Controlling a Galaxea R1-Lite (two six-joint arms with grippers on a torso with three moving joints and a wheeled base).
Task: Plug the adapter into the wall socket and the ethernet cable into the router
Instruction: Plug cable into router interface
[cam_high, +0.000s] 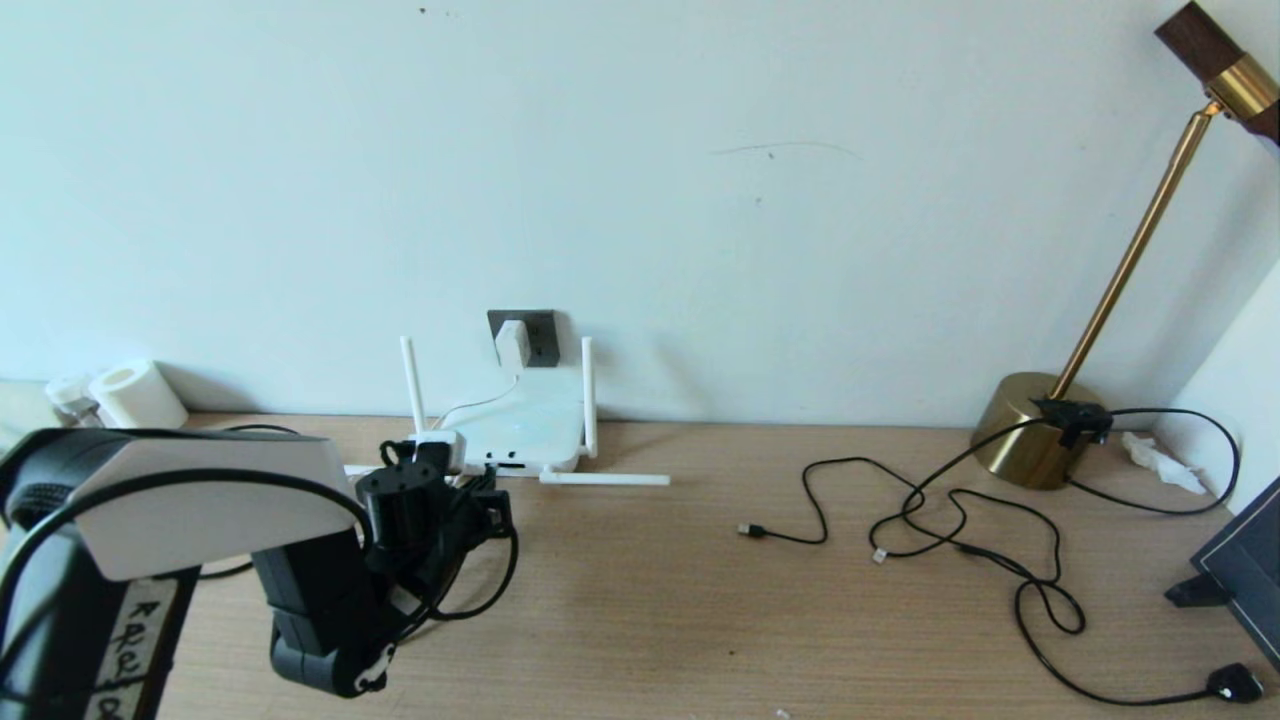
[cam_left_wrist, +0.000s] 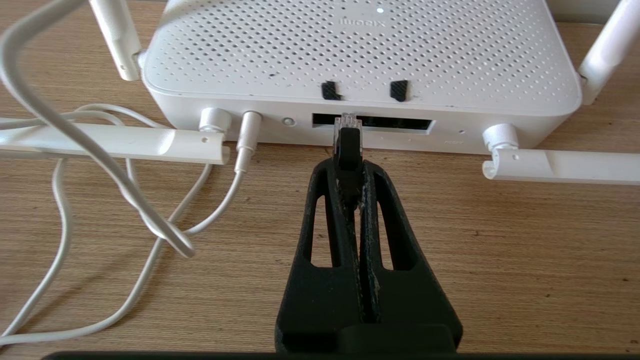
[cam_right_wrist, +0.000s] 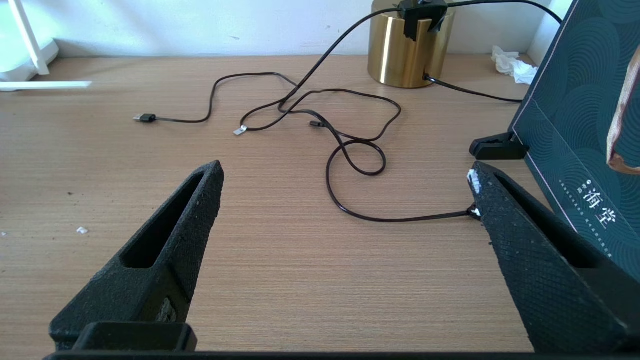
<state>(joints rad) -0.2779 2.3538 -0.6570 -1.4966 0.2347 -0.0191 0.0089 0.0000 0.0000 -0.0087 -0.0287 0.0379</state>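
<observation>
Left gripper clamping ethernet cable, plug tip at router port

Pale wall, wooden desk, brass lamp

The middle of the tabletop lies bare and gives wide passage. At the back edge, left of centre, the router stands against the wall, its two folded antennas lying along the front on either side of the ports. Loops of white cord crowd its left side. Toward the right edge, thin black cables sprawl before the lamp base and a dark box.
</observation>
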